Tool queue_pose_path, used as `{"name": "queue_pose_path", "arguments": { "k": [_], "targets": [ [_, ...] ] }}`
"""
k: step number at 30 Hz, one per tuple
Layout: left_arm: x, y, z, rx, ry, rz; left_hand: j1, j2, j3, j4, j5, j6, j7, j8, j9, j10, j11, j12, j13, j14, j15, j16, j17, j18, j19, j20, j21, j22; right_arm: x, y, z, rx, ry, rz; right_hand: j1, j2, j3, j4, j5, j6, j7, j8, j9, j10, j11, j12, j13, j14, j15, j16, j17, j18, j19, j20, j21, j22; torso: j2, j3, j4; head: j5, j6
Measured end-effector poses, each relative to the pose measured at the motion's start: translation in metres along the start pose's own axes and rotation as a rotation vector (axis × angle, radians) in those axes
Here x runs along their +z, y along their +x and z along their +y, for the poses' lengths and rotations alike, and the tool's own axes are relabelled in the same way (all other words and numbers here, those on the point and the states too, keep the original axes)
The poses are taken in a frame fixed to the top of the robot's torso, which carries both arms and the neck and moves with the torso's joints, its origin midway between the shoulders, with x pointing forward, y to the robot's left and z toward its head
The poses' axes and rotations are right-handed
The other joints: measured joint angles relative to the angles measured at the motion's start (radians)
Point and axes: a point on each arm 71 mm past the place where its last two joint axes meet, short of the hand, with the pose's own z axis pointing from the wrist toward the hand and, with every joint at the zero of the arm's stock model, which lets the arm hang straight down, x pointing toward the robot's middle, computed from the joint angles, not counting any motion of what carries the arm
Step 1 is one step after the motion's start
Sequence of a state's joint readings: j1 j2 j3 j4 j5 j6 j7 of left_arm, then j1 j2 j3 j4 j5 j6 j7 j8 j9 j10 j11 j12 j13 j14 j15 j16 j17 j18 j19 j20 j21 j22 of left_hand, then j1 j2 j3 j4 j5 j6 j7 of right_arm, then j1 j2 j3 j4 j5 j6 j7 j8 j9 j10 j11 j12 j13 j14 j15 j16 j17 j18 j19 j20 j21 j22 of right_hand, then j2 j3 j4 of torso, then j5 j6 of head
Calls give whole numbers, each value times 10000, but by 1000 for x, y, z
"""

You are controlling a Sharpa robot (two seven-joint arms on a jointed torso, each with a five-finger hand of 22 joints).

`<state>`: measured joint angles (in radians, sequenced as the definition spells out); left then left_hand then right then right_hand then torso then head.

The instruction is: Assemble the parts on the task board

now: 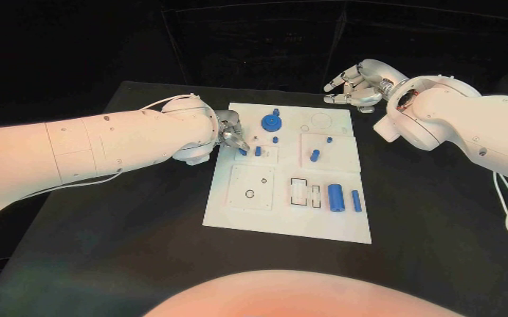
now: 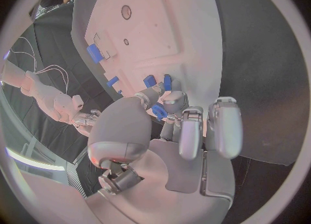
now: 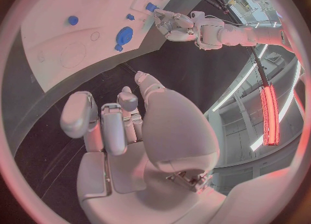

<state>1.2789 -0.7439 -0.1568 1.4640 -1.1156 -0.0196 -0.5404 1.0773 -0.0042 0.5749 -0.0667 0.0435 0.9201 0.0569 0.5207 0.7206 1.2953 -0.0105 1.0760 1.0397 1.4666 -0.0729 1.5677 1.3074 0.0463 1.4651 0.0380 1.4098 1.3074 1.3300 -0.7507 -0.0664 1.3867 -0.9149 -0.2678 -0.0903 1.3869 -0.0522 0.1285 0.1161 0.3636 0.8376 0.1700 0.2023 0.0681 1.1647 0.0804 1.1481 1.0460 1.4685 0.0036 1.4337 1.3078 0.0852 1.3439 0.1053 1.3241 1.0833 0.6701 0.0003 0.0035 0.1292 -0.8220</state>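
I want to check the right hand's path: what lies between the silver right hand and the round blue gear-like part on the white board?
In the head view, between the right hand and the round blue gear-like part lies bare white board with faint ring outlines.

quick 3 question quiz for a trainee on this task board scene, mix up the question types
1. True or false: the right hand rests on the task board.
2. Which hand is at a small blue part on the board? A) the left hand B) the right hand C) neither
3. Fill in: the blue gear lies toward the board's ___ edge, seen from the robot.

Key
1. False: it hangs over the black table, beyond the board's far right corner, holding nothing.
2. A: its fingertips meet the part at the board's left side; a firm grip cannot be told.
3. Far.
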Motion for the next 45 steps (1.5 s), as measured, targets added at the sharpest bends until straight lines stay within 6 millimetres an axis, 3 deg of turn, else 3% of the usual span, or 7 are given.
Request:
{"name": "queue_pose_path", "arguments": {
  "k": [4,8,16,32,36,40,45],
  "targets": [
    [0,0,0,16,-15,20,-272,-186,162,-160,0,56,-55,112,77,46,-45,0,0,2,-2,0,0,0,0,0,0,0,0,0,0,-5,-3,2,0,0,0,0,0,0,0,0,0,0,0,0,0,0,0,0,0,1,0,0,0,0,0,0,0,1,2],
    [1,0,0,30,-53,27,-442,-331,-125,35,31,94,-93,191,129,77,-76,0,1,3,-3,0,0,0,29,-28,0,0,0,0,0,-7,-7,5,0,0,0,0,0,0,0,0,0,0,0,0,0,0,0,0,-1,1,0,0,0,1,0,0,-1,1,2],
    [4,1,0,77,-125,95,-789,-416,-666,409,37,164,-164,337,140,95,-97,77,66,-34,-39,0,0,-1,-8,-65,0,0,0,0,0,-11,-10,5,0,0,0,0,0,0,0,0,0,0,0,0,1,0,0,0,-1,0,0,0,0,1,1,0,-6,-17,-10],
    [8,0,0,121,-233,148,-986,-467,-1304,690,37,164,-164,468,176,92,-94,120,104,3,-74,0,0,0,24,-96,0,0,0,1,1,-13,-20,6,0,0,0,0,0,0,0,0,0,0,0,0,1,0,0,0,-3,0,0,0,0,1,1,2,-13,-71,-12],
    [9,-1,1,109,-273,130,-1187,-543,-1678,865,37,164,-164,528,184,92,-94,120,103,3,-75,0,0,-1,24,-96,0,0,0,1,1,-14,-20,4,0,0,0,0,0,0,0,0,0,0,0,0,1,0,0,0,-3,0,0,0,0,1,1,2,-4,-74,-3],
    [9,-2,3,64,-306,92,-1523,-794,-2324,1162,37,164,-164,560,184,92,-94,120,103,3,-74,0,0,-1,24,-96,0,0,0,1,0,-15,-18,1,0,0,0,0,0,0,0,0,0,0,0,0,-5,0,0,0,-4,1,0,0,0,-18,1,0,-3,-75,7],
    [7,-3,7,-113,-272,-74,-1698,-851,-3052,1508,37,163,-163,575,182,55,-130,160,90,3,-74,0,0,-1,24,-96,0,0,0,1,0,-15,-14,0,0,0,0,0,0,0,0,0,0,0,0,0,-9,0,0,0,-4,0,0,0,0,-18,1,-5,-3,-91,12]
  ]
}}
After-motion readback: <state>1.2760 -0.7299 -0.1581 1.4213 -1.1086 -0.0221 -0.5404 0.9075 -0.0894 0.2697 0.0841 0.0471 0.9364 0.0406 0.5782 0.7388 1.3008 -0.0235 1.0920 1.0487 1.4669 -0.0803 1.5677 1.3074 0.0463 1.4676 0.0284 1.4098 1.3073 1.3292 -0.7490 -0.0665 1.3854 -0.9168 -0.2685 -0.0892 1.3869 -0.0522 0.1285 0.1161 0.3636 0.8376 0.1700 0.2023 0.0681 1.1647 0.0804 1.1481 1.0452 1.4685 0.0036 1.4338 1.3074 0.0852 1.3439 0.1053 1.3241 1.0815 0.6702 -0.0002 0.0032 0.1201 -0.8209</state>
